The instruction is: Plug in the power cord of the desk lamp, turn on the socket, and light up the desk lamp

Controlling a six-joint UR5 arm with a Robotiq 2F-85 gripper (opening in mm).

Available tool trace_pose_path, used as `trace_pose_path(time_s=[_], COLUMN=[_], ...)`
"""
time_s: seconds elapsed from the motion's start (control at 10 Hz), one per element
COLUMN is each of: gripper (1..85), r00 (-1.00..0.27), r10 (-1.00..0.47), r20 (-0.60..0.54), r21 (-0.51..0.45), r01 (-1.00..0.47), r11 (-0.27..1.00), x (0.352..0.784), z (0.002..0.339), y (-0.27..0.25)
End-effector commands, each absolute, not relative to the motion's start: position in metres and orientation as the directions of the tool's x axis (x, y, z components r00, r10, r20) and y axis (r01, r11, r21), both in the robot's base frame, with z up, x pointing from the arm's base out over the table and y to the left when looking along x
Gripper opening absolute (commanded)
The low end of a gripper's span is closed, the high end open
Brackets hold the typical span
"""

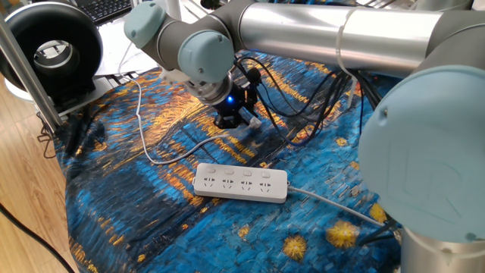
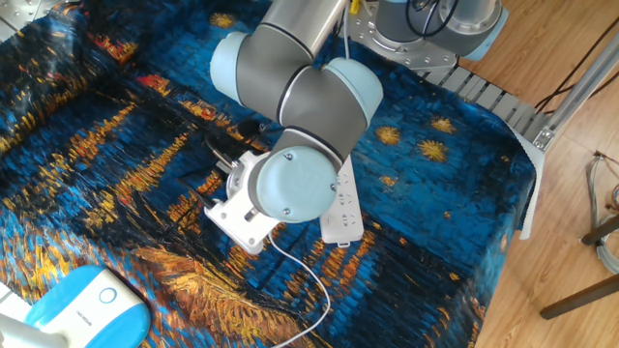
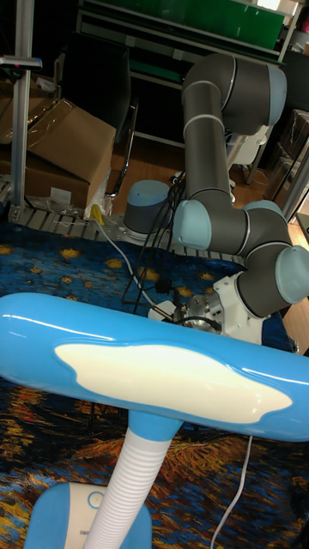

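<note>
The gripper (image 1: 241, 118) is held low over the cloth, at the power cord (image 1: 163, 155). Its fingers are closed on the plug. The socket (image 1: 241, 182) lies nearby, apart.

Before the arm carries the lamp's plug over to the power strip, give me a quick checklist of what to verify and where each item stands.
1. Plug in the gripper: ok. The fingers sit low over the cloth where the power cord ends, with the plug between them.
2. Socket outlets free: ok. All four are empty in one fixed view.
3. Socket lying flat, face up: ok.
4. Cord slack: ok. It loops loosely on the cloth, not taut.
5. Path to the socket: ok. Black cables lie close beside the gripper, but not in the way.
6. Desk lamp upright: ok. It does not appear to be lit.
</note>
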State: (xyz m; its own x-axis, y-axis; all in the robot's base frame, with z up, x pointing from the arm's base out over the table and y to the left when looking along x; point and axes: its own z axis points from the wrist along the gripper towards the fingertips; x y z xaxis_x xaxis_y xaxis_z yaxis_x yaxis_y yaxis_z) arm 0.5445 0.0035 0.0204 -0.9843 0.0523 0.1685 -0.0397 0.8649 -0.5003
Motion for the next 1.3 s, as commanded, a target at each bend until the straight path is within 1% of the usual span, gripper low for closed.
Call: trace_pose_path(time_s=[0.0,0.2,0.3,0.4,0.6,0.7,0.8,0.9,1.0,1.2], gripper=[30.3,29.3,27.3,26.0,20.7,20.7,21.3,23.7,25.3,27.7], r00=[-0.982,-0.981,-0.983,-0.979,-0.976,-0.979,-0.979,-0.981,-0.982,-0.990], r10=[0.081,0.096,0.095,0.123,0.166,0.172,0.186,0.187,0.184,0.139], r20=[0.170,0.168,0.155,0.163,0.138,0.109,0.088,0.055,0.034,-0.017], r21=[-0.488,-0.479,-0.503,-0.504,-0.562,-0.567,-0.550,-0.535,-0.541,-0.527], r01=[-0.013,0.004,0.004,0.025,0.061,0.081,0.108,0.129,0.137,0.127], r11=[0.873,0.878,0.864,0.863,0.825,0.820,0.828,0.835,0.830,0.840], x=[0.543,0.543,0.549,0.548,0.553,0.558,0.561,0.568,0.571,0.576], z=[0.016,0.016,0.020,0.025,0.037,0.036,0.032,0.030,0.032,0.031], y=[0.008,0.014,0.011,0.019,0.013,0.011,0.017,0.021,0.019,0.017])
